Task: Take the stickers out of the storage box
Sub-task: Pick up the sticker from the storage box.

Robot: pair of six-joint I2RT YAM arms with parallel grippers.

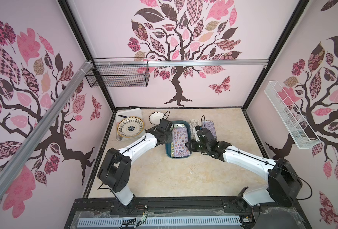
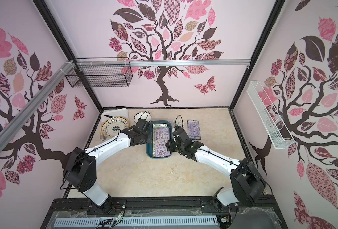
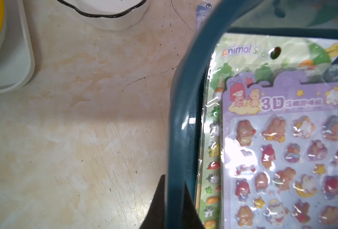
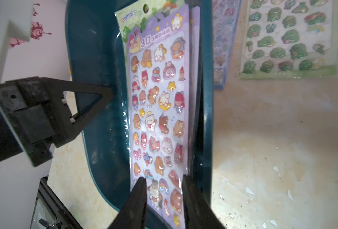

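Over at 10 o'clock on the tabletop sits a white tray with a patterned plate lying in it. A white scalloped bowl stands just off the tray at 3 o'clock.

The left arm reaches in from 7 o'clock. The left fingers are pressed together on the 9 o'clock wall of the box, one outside the rim and one inside, pinching that wall.

The teal box stands toward 12 o'clock from the middle of the tabletop, between the two arms. The stickers are in it. The top one is a purple sheet of little bears, rabbits and stars, lying against the 3 o'clock wall. A green sheet pokes out from under it at 12 o'clock. A strip of bare box floor shows along the 9 o'clock side.

The right arm comes in from 5 o'clock. The right fingers are spread apart over the 6 o'clock end of the purple sheet. One is above its face and the other is at its edge by the box wall. They pinch nothing that I can make out.

Out at 2 to 3 o'clock of the box, three more sheets lie flat on the tabletop. A blue-edged sheet and a pale one lie just beside the box. A violet sheet lies beyond the right wrist.
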